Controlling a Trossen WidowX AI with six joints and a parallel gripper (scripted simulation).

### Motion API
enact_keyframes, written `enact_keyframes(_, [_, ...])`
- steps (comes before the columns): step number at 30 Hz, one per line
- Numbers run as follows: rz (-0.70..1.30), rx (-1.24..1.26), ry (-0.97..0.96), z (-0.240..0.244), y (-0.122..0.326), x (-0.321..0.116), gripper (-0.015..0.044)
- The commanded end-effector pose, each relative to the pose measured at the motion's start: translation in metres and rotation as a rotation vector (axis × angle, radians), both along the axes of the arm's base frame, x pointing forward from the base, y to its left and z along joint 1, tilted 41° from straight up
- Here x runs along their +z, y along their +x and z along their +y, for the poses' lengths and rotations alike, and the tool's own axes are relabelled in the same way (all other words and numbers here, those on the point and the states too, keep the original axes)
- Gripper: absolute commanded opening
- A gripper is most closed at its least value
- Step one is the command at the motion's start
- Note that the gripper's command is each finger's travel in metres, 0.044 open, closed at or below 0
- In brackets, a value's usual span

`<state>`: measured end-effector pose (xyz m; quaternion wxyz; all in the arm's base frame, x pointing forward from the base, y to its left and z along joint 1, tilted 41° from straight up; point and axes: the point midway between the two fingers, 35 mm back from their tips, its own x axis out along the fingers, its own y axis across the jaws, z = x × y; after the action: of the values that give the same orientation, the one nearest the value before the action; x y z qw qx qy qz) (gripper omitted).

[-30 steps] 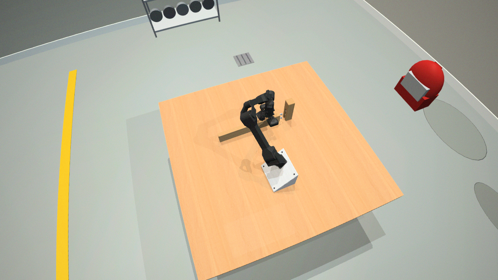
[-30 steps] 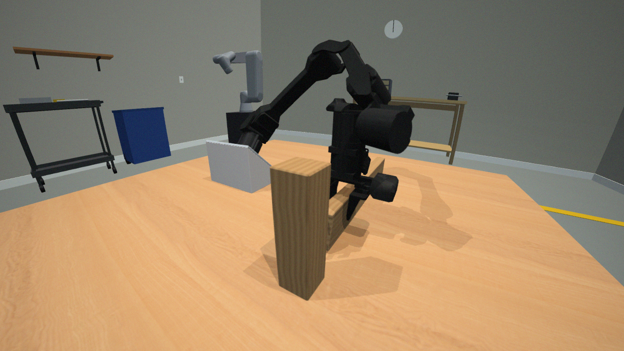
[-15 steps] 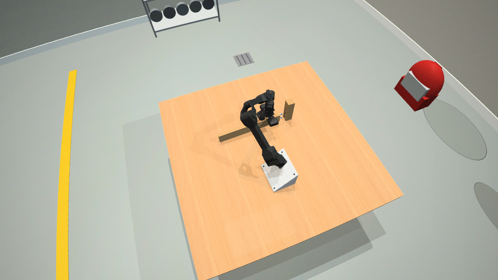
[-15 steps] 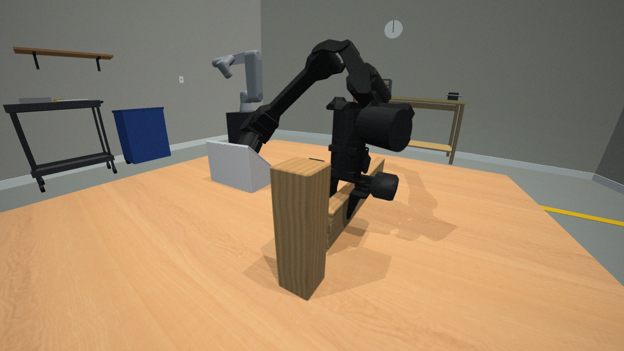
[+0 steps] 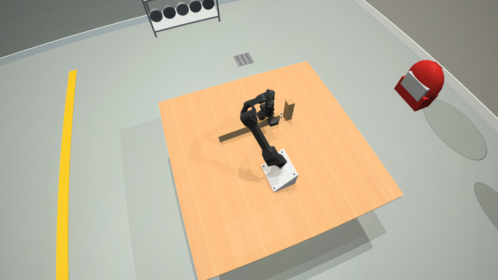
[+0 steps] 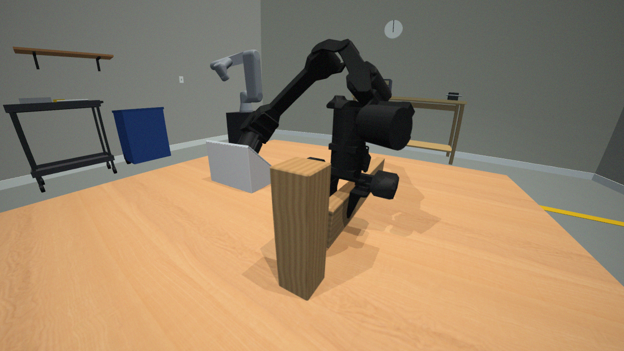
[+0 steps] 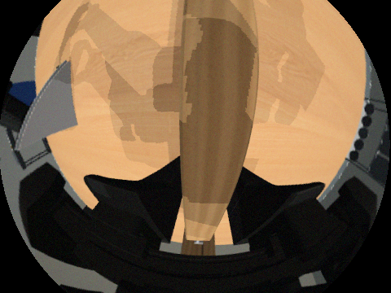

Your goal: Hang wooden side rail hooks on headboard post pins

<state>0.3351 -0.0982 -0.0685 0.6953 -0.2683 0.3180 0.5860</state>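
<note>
The wooden side rail [image 5: 232, 133] [image 6: 335, 226] [image 7: 216, 122] lies lengthwise toward the headboard post, its far end on the table. Its hook end seems slightly raised, though the height is hard to tell. My gripper [image 5: 267, 121] [image 6: 342, 200] [image 7: 204, 155] points down and is shut on the rail near the hook end, one finger on each side. The steel hooks [image 5: 281, 115] [image 7: 198, 242] stick out toward the post, with a small gap between. The post [image 5: 289, 110] [image 6: 301, 226] stands upright, its slot facing the rail. The post hides the hooks in the exterior view; the pins are not clear.
The arm's white wedge-shaped base [image 5: 280, 174] [image 6: 228, 165] stands on the wooden table [image 5: 330, 181] [image 6: 130, 270], to one side of the rail. The arm arches over the rail. A grey robot arm [image 6: 252, 78], a blue bin [image 6: 141, 135] and a cart stand beyond the table.
</note>
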Motion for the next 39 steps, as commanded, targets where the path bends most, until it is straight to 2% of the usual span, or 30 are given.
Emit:
enact_keyframes(1, [-0.016,-0.007,-0.01,-0.0071,0.0023,0.0042,0.0])
enact_keyframes(39, [-0.016,-0.007,-0.011,-0.0112,0.0015,0.009,0.0])
